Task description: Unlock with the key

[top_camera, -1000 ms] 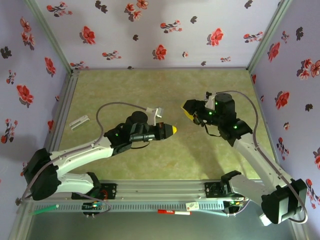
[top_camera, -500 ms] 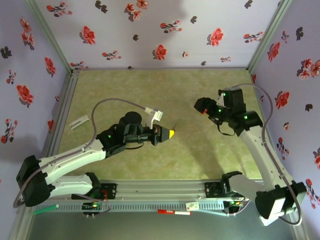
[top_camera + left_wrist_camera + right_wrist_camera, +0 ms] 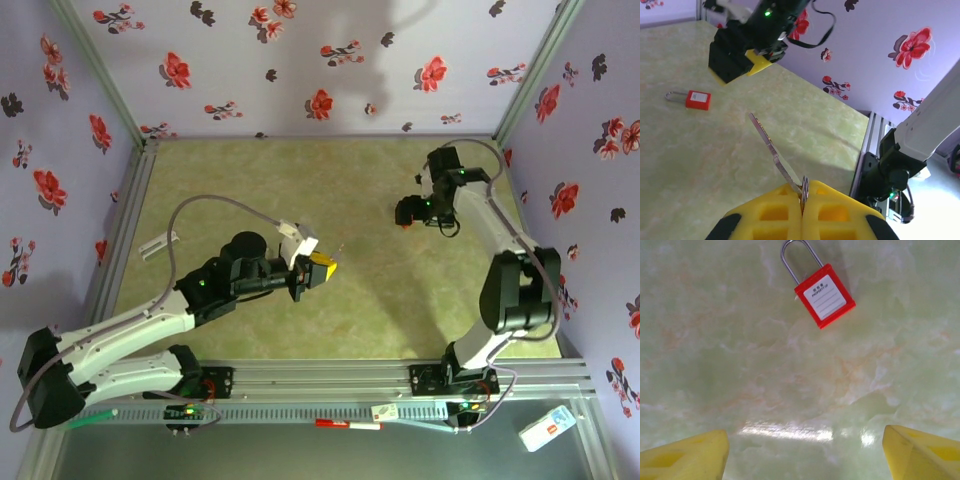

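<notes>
The key (image 3: 771, 148) was held clamped in the left gripper (image 3: 801, 202), blade projecting forward. The right gripper (image 3: 805, 452) was spread wide, empty, above the red padlock (image 3: 825, 294) lying flat. Padlock pickup was judged pending; its keyhole must then be presented to the blade.

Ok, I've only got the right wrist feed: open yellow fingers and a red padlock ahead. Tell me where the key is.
Observer: The left gripper is shut on the key, pinching its ring end between the yellow pads.
Operator: Give me the blade's direction.
Observer: It sticks out ahead of the pads, aimed roughly toward the red padlock.
Operator: Say how the two arms sit.
Observer: From the top camera, the left gripper is near the middle of the table, and the right gripper is a little way to the right of it.
</notes>
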Robot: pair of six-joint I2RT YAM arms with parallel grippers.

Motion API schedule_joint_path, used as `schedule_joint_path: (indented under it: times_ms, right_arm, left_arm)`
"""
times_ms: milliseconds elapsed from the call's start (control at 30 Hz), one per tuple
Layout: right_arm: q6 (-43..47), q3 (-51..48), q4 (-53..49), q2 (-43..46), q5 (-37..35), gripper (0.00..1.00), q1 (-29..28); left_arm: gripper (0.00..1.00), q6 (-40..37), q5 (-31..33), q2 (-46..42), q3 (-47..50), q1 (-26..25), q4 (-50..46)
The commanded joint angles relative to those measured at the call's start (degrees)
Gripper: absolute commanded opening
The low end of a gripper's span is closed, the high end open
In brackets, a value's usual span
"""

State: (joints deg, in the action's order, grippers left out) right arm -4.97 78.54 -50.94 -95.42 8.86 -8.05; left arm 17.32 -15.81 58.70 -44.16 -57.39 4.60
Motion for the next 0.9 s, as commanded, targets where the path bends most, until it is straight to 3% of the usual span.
schedule_joint_path:
  times_ms: [0,133,467,867]
  right_arm:
    - [7.0,3.4,-0.3,-4.4,-0.6,0.81,0.6]
    - [8.8,8.0,-1.0,-10.5,1.0,0.80,0.4]
    - [11.7,16.2,-2.6,-21.8,-3.9,0.77,0.4]
    - [12.0,20.5,-2.5,-29.1,-4.8,0.73,0.2]
  left_arm:
    - [0.00,-4.4,0.3,0.7,-0.6,0.5,2.9]
    - [0.00,-2.1,-1.3,1.5,0.5,1.2,6.9]
    - [0.00,2.1,-2.5,2.2,2.1,2.3,13.2]
    - [0.00,4.7,-3.6,2.3,3.5,2.5,15.3]
